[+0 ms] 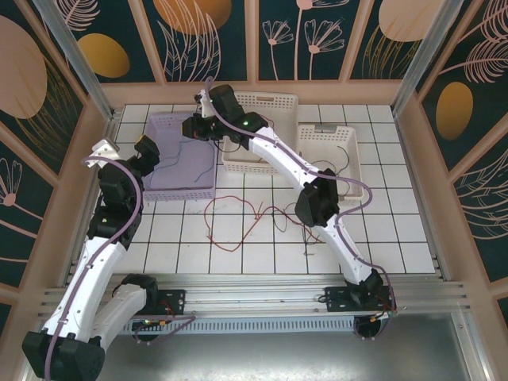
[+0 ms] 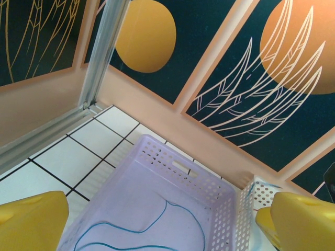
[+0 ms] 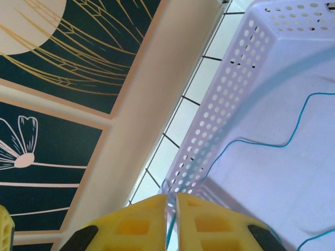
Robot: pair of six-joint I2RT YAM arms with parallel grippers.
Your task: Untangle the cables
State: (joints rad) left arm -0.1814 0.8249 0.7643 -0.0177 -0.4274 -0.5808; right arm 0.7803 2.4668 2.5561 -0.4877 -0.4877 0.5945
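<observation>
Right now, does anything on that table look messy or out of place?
Yes. A red cable lies in loose loops on the white tiles, crossing a dark cable in a tangle. A blue cable runs from the lilac basket up into the opening fingers of the right gripper.

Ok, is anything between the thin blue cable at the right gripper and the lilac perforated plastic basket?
Nothing visible. The right gripper is letting go of the thin blue cable above the lilac perforated plastic basket, and the cable trails onto its floor.
</observation>
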